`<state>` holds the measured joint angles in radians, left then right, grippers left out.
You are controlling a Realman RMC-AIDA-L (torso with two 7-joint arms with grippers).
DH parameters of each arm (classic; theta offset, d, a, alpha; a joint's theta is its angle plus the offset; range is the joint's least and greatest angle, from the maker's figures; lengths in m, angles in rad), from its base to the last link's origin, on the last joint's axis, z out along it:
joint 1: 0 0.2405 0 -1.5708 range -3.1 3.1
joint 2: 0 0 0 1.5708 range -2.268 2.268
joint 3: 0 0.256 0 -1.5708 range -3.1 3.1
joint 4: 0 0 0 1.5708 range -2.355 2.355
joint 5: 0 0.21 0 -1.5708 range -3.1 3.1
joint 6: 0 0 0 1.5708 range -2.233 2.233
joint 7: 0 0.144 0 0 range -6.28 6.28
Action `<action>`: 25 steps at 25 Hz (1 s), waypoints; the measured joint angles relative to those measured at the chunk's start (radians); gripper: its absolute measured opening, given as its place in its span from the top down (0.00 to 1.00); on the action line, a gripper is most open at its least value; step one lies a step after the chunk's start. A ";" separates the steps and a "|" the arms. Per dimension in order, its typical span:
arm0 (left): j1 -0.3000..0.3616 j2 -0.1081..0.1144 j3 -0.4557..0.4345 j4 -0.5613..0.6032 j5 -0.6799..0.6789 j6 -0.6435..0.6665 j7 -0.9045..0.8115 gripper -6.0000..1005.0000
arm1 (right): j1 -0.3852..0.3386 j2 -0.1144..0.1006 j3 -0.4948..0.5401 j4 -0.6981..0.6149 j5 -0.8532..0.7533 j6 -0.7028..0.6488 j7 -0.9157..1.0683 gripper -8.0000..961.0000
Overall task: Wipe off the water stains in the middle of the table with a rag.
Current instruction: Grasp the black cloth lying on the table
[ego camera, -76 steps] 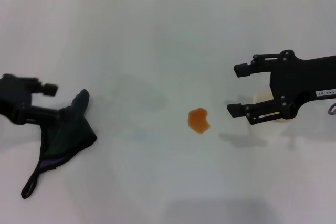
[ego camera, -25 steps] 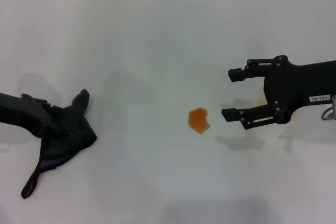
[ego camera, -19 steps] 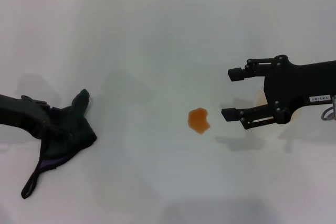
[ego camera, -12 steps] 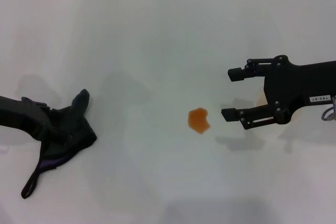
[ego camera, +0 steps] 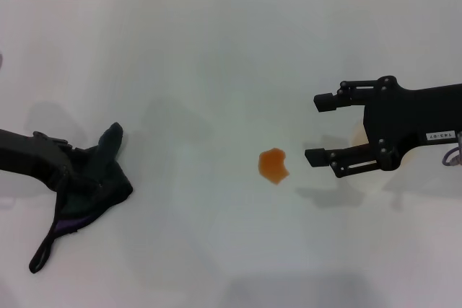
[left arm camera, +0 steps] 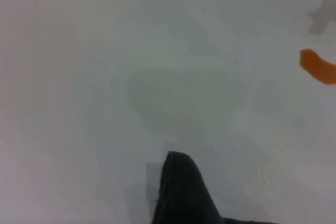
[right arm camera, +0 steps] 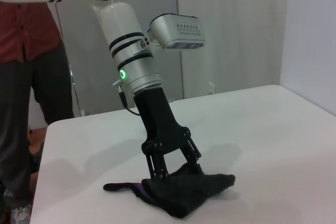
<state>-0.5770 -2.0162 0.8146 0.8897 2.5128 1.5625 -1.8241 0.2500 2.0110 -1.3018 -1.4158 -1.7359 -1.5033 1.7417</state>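
Lying crumpled near the left edge of the white surface [ego camera: 216,55]: the black rag [ego camera: 90,185], purple trim and loop strap trailing toward the front-left corner

Pressed down into the rag's middle: the left hand [ego camera: 72,176], fingers [right arm camera: 157,169] planted on the cloth, spread at the knuckles and wide apart at the tips; not pinching fabric

Seen from the right wrist: same left hand [right arm camera: 173,167] standing almost upright on the heap of rag [right arm camera: 178,190], one pointed corner of cloth sticking out sideways beyond the fingers

Sitting about mid-surface, well apart from rag and left hand: the orange-amber water stains [ego camera: 273,166], one small irregular blotch; also caught at the border of the left wrist view [left arm camera: 317,66], far beyond a dark fold of rag [left arm camera: 181,192]

Hovering toward the right edge: the right hand [ego camera: 321,128], spread wide with nothing between its fingers, tips aimed toward the blotch and stopping just short of it

Partly hidden behind the right hand: a white paper cup [ego camera: 357,135]
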 joint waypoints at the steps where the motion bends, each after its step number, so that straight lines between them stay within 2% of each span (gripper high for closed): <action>1: 0.000 0.000 0.000 0.000 0.000 0.000 0.002 0.13 | 0.000 0.000 0.001 0.000 0.000 0.000 0.000 0.14; 8: -0.001 -0.001 0.008 0.000 0.000 0.000 0.006 0.13 | 0.000 0.000 0.004 0.000 0.000 0.001 0.001 0.14; 13: -0.001 -0.002 0.009 0.000 0.004 -0.007 0.006 0.21 | 0.000 0.000 0.004 0.000 -0.001 0.002 0.000 0.14; 19: -0.006 -0.005 0.009 0.000 0.011 -0.015 0.005 0.45 | 0.000 0.000 0.004 0.000 0.008 0.002 0.000 0.14; 25: -0.006 -0.007 0.011 -0.001 0.023 -0.017 0.000 0.49 | -0.001 0.000 0.004 0.000 0.010 0.002 -0.001 0.14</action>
<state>-0.5830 -2.0230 0.8253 0.8882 2.5361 1.5452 -1.8237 0.2485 2.0110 -1.2977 -1.4158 -1.7262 -1.5017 1.7411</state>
